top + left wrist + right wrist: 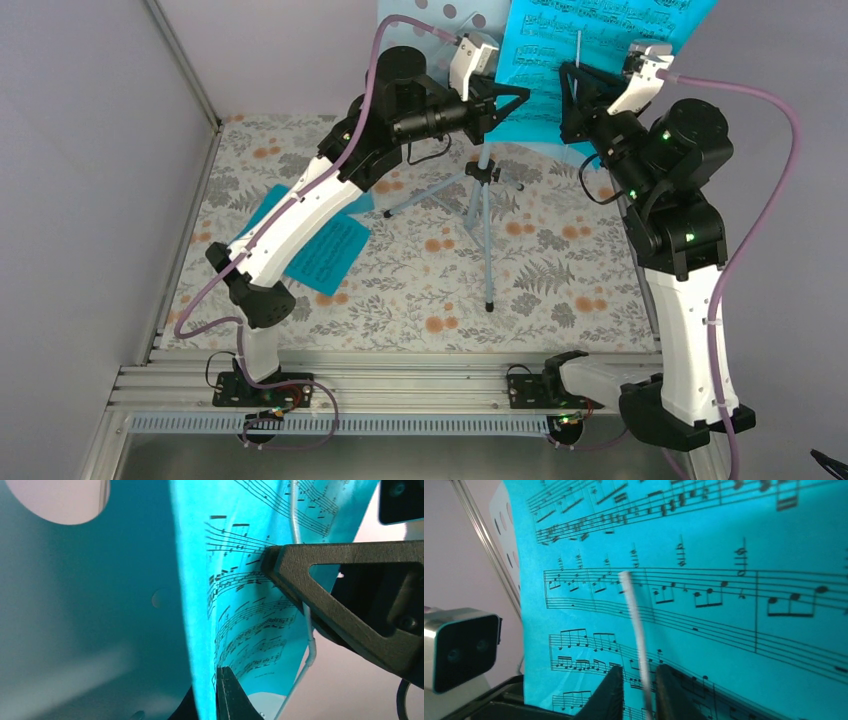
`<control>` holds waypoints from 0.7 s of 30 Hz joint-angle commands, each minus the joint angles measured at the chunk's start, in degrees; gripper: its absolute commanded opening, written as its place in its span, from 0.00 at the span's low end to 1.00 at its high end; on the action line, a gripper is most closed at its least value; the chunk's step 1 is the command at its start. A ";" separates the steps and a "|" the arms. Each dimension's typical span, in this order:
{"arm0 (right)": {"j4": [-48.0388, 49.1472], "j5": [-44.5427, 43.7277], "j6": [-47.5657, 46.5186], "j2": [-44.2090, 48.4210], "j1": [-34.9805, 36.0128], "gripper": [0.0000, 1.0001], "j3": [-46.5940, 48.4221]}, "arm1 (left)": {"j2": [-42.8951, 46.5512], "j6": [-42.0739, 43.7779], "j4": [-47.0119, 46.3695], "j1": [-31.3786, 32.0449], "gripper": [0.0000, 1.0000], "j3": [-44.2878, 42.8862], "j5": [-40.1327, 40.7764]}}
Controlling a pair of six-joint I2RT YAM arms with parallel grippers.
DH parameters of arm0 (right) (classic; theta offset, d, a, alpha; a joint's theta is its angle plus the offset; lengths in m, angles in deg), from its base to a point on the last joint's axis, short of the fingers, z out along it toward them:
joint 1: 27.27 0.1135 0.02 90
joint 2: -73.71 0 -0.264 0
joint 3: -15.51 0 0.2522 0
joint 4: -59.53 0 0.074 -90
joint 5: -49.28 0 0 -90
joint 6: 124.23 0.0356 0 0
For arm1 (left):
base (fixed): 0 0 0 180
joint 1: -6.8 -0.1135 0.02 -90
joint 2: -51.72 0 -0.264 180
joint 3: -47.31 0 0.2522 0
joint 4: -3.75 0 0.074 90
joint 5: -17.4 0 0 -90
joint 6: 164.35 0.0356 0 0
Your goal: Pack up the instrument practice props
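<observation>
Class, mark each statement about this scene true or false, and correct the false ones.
1. The music stand is folded and lying down. False: it stands upright on its spread tripod legs.
2. The left claw is shut on the edge of the sheet music. True.
3. A white wire runs between the right claw's fingers. True.
4. Every teal page is up on the stand. False: loose pages lie on the table.

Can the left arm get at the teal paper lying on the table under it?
Probably not yet: the left gripper is shut on the sheet on the music stand, and the loose paper lies beneath its own forearm.
</observation>
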 commanded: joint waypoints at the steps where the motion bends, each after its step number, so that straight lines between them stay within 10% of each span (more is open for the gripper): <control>1: 2.84 0.47 -1.84 0.47 -0.45 0.09 0.38 | 0.62 -0.13 -0.90 0.22 0.02 -0.18 3.09; 21: 14.96 -1.17 -7.82 7.05 -0.51 0.03 -12.58 | 6.46 -4.09 1.54 -0.75 0.02 3.87 11.15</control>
